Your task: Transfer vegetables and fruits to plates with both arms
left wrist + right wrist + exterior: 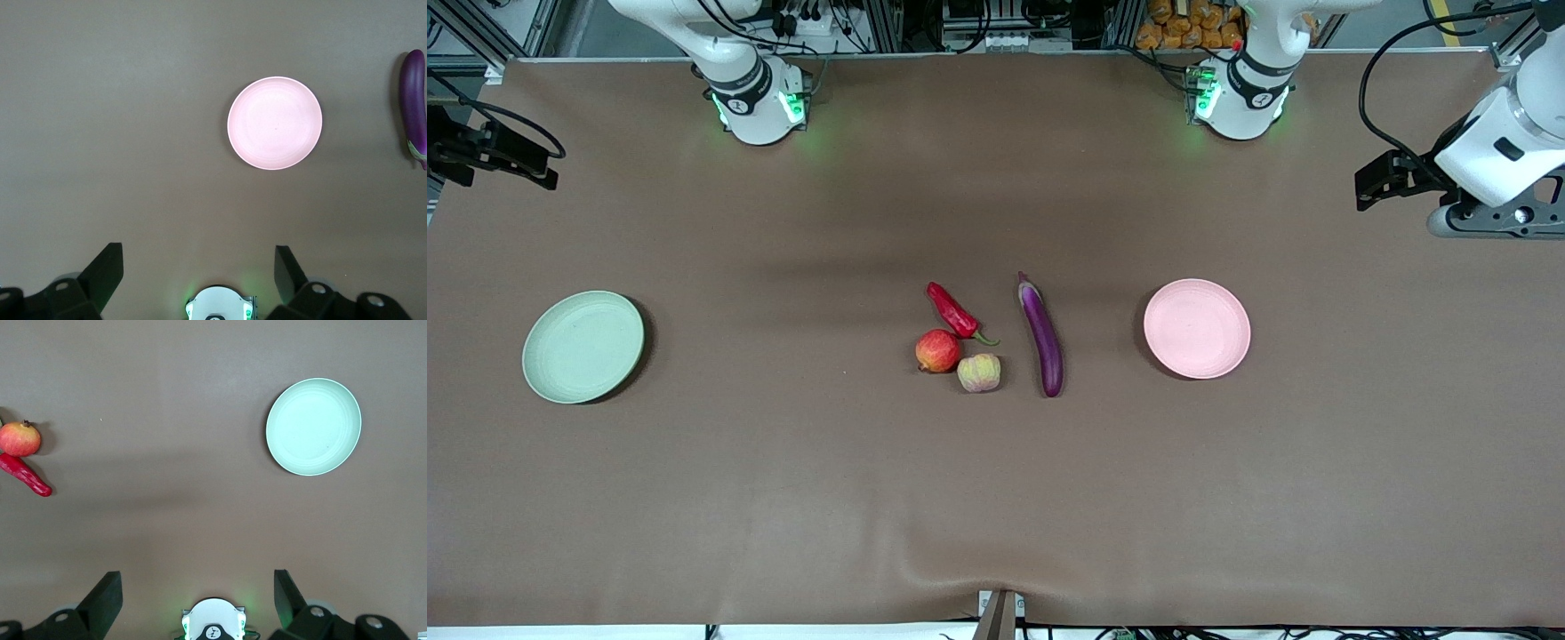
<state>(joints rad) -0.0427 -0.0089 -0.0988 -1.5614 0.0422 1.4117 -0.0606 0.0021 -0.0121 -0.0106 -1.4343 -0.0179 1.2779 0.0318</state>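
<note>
A purple eggplant [1042, 336] [413, 107], a red chili pepper [953, 311] [25, 475], a red fruit [937, 350] [20, 439] and a pale yellow-green fruit [979, 372] lie together mid-table. The two fruits touch. The empty pink plate [1197, 328] [275, 123] sits toward the left arm's end. The empty pale green plate [583, 346] [313, 427] sits toward the right arm's end. My left gripper [199, 267] is open and empty, high over the table between its base and the pink plate. My right gripper [198, 587] is open and empty, high over the table near its base.
The brown table cover [783, 498] is bare around the produce and plates. The green-lit arm bases [760, 102] [1236, 98] stand along the table edge farthest from the front camera. Racks and cables lie off the table.
</note>
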